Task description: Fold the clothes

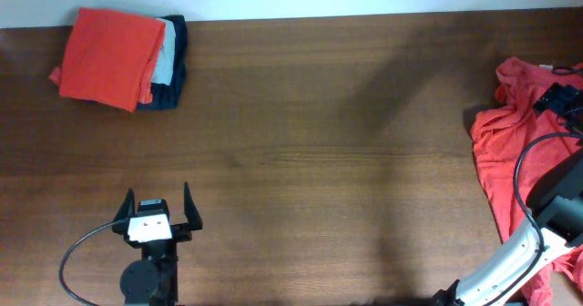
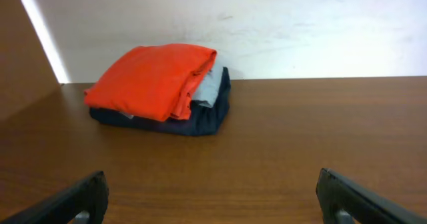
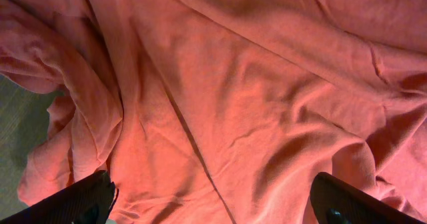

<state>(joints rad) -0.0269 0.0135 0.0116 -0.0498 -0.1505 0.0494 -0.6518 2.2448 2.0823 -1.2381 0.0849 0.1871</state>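
Coral T-shirt [image 3: 233, 104] lies crumpled under right gripper [image 3: 217, 204], jaws spread; left gripper [image 1: 158, 195] likewise spread.

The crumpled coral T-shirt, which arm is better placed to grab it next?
Right, likely. The right pincer hangs open directly over the T-shirt, fabric filling its wrist view. The left pincer, also open, sits across the table, facing the folded stack.

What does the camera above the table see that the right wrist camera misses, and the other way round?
Only overhead: most of the wooden table, the stack of folded clothes at its far left corner, and the left gripper, open and empty. Only the right wrist: close-up creases in the cloth, with the right gripper open, its fingertips spread wide over it. Both: the crumpled coral-red T-shirt.
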